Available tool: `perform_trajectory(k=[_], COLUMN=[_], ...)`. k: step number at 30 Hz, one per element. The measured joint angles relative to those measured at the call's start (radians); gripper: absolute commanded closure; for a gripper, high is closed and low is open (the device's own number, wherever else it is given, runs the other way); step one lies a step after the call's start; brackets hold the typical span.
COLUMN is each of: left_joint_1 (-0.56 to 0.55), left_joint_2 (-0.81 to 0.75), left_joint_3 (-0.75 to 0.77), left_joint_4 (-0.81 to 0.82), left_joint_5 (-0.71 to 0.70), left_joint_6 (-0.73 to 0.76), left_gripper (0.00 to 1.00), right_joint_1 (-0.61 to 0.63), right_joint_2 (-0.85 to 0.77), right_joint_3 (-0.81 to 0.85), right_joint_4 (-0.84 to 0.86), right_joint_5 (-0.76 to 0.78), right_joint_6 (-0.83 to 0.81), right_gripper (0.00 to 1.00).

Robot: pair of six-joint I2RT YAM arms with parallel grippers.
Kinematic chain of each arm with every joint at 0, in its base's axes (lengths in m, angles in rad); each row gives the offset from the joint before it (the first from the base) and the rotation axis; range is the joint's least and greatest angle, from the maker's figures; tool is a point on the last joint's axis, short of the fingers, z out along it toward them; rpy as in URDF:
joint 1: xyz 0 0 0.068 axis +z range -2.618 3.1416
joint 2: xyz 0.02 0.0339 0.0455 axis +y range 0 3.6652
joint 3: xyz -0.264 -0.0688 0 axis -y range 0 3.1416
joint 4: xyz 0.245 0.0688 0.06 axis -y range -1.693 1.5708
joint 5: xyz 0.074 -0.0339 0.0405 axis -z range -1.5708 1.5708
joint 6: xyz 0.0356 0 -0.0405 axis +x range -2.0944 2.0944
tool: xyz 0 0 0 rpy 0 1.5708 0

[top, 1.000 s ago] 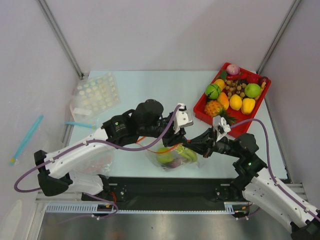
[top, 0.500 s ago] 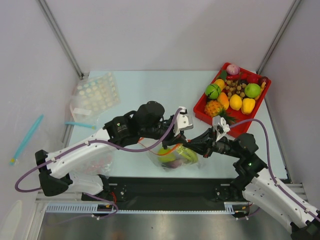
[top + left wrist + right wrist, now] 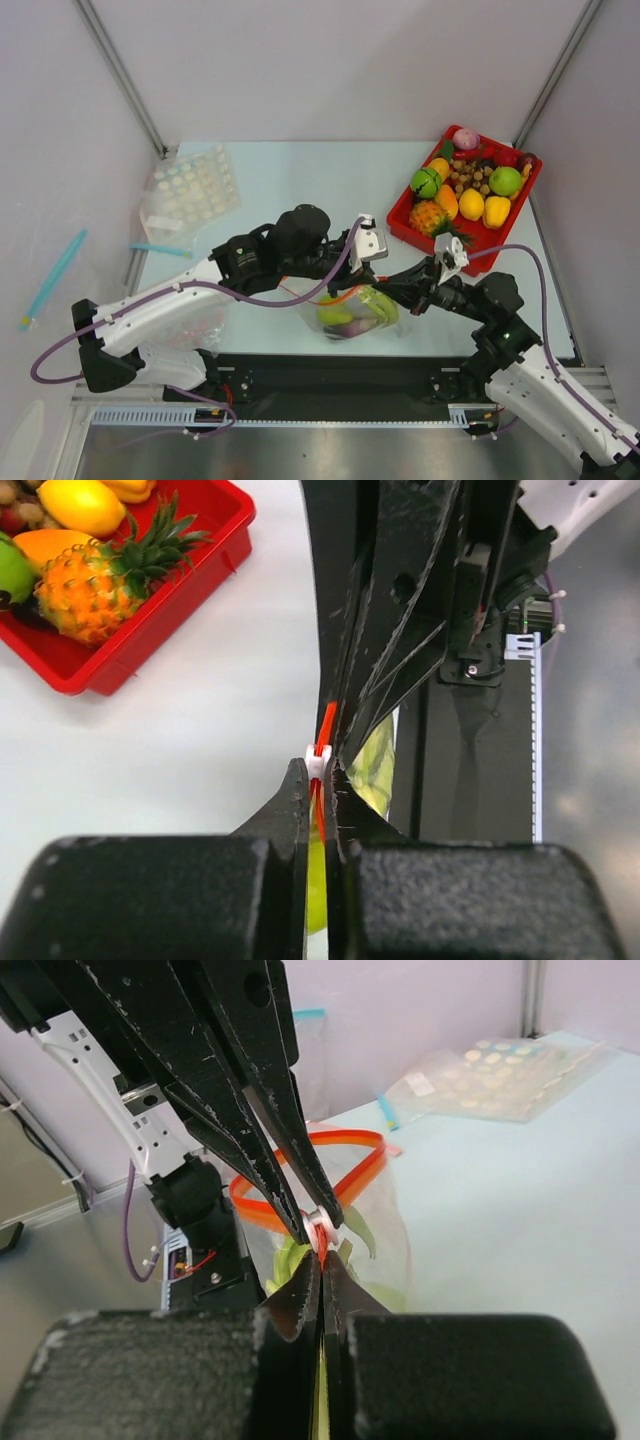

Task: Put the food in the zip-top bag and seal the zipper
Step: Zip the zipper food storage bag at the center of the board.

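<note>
The clear zip-top bag (image 3: 352, 312) hangs low between both grippers at the table's near edge. Inside it the food shows: a green pear (image 3: 333, 313), leek leaves (image 3: 377, 303) and a dark eggplant (image 3: 347, 328). Its red-orange zipper (image 3: 340, 1142) still loops wide at the mouth. My left gripper (image 3: 320, 772) is shut on the zipper at its white slider (image 3: 317, 761). Facing it tip to tip, my right gripper (image 3: 322, 1257) is shut on the zipper strip just beside the slider. In the top view the two grippers meet at the bag's upper right corner (image 3: 375, 290).
A red tray (image 3: 400, 233) of toy fruit stands at the back right, with a pineapple (image 3: 95, 588) nearest the bag. Another clear bag (image 3: 190, 190) with a blue strip lies at the back left. A third clear bag (image 3: 195, 325) lies under the left arm.
My left gripper has come down from open and shut on the zipper's slider. The bag's corner has stayed at about the same height and the right arm has shifted a little to the right.
</note>
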Motion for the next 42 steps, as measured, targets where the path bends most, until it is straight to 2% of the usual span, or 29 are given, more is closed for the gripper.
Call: perform_trajectory(k=[8,15,29,42], left_joint_1=[0.008,0.013,0.021,0.024], left_joint_2=[0.000,0.000,0.000,0.000], left_joint_3=[-0.013,-0.019,-0.033,-0.038], left_joint_4=[0.002,0.001,-0.030,-0.039], left_joint_5=[-0.033,-0.049,-0.074,-0.075], left_joint_6=[0.000,0.000,0.000,0.000], left_gripper=[1.00,1.00,1.00,1.00], right_joint_1=[-0.054,-0.078,-0.101,-0.105], right_joint_2=[-0.051,-0.115,-0.235,-0.334], right_joint_3=[-0.018,-0.022,-0.030,-0.030], right_joint_4=[-0.010,-0.059,-0.172,-0.311], right_joint_5=[0.021,0.109,0.425,0.798], right_joint_6=[0.015,0.025,0.054,0.125], right_gripper=[1.00,1.00,1.00,1.00])
